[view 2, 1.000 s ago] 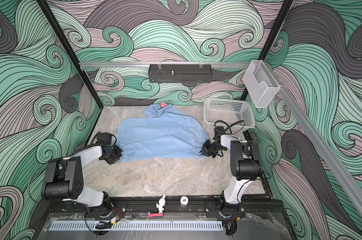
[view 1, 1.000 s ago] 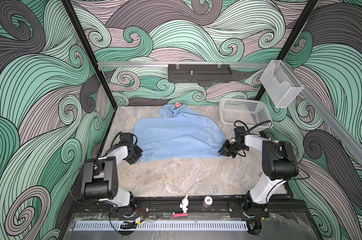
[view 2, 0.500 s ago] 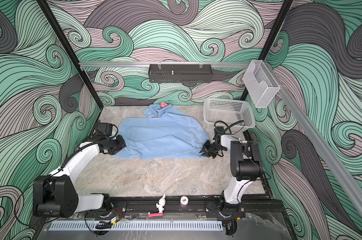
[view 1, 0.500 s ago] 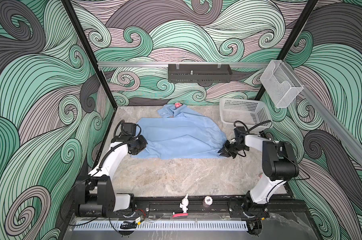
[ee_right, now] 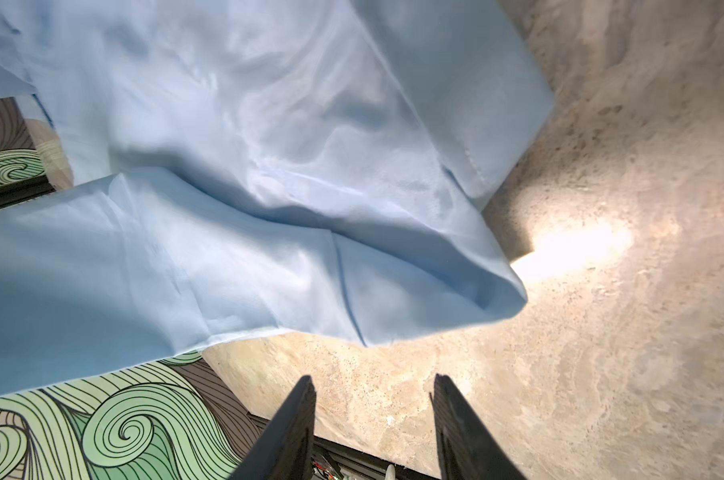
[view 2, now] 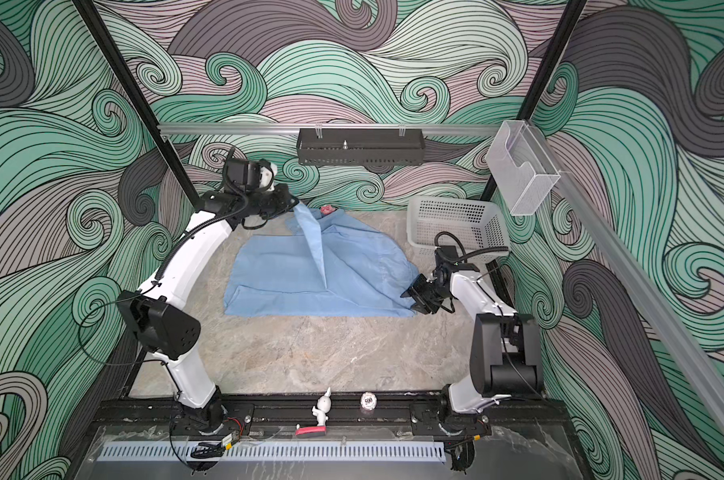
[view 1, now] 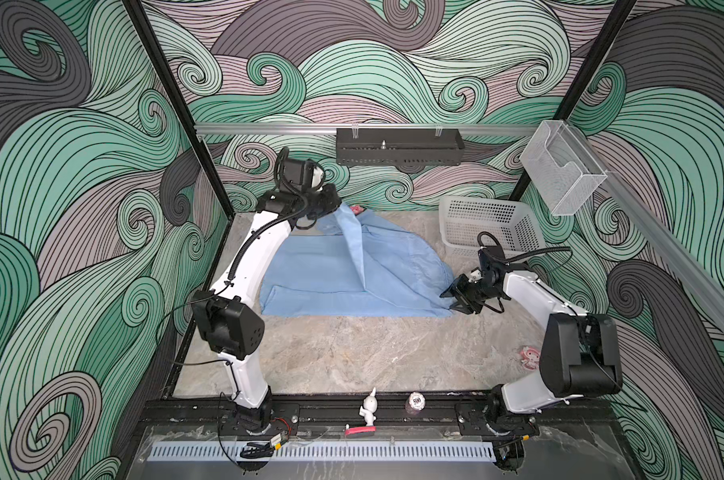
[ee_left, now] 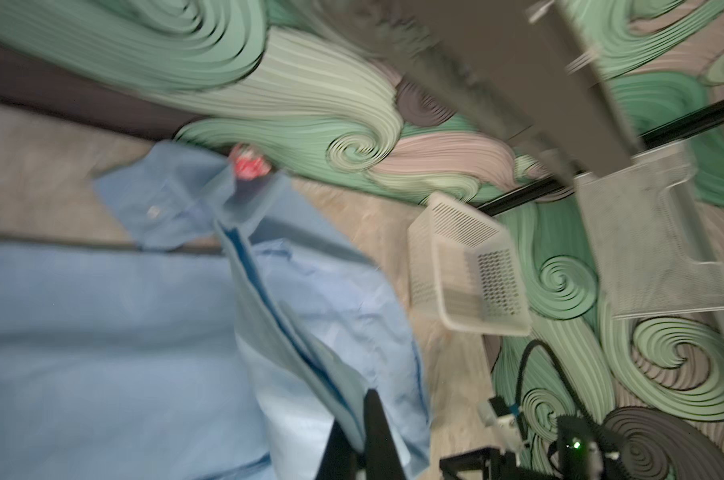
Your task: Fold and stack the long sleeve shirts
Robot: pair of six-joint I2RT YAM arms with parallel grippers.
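Holding an edge aloft: my left gripper (view 1: 334,206), pinched shut on the light blue shirt (view 1: 393,266) spread beside the basket (view 1: 482,201), stands high at the side away from it so the panel can fold across (hence the taut ridge). My right gripper (ee_right: 372,384), parted and empty, sits by the corner on the basket's side.
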